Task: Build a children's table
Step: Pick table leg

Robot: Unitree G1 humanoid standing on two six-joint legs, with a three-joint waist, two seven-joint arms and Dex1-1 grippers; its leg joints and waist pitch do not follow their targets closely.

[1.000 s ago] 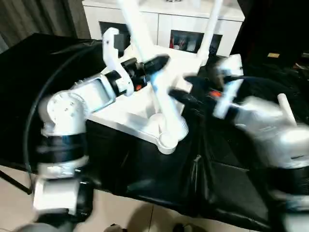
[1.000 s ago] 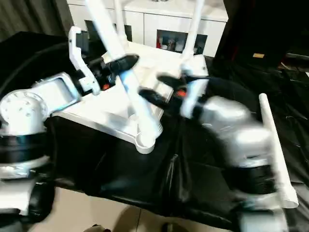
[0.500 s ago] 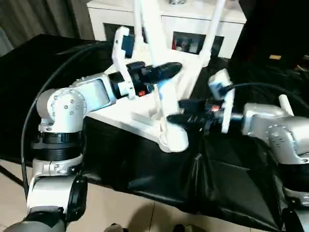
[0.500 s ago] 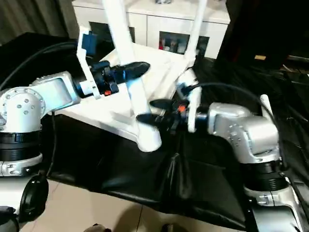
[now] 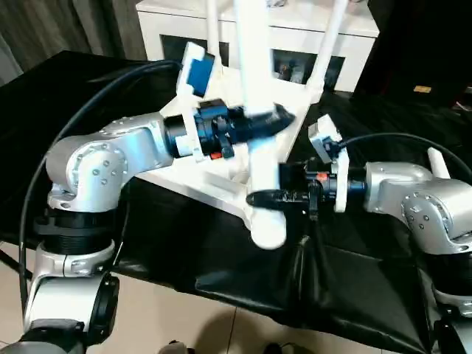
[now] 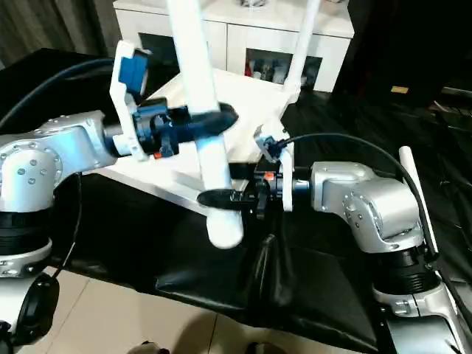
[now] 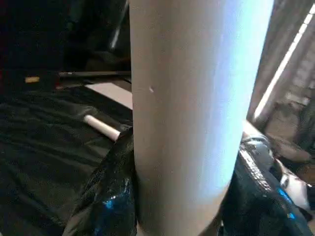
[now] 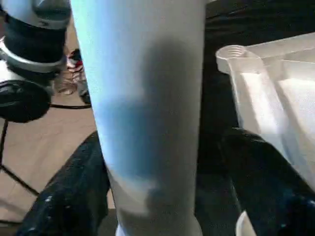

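While the leg (image 5: 259, 110) stands nearly upright with its thick end off the near corner socket (image 8: 231, 51) of the tabletop (image 6: 243, 92), it could slip or miss the hole if either grip shifts unevenly. The left pincer (image 5: 267, 122) clamps the leg from the side, forearm reaching level across the upturned tabletop on the black-draped bench (image 5: 354, 295). The right pincer (image 6: 221, 198) brackets the leg lower down, fingers spread around it, seemingly not yet tight; its forearm points inward.
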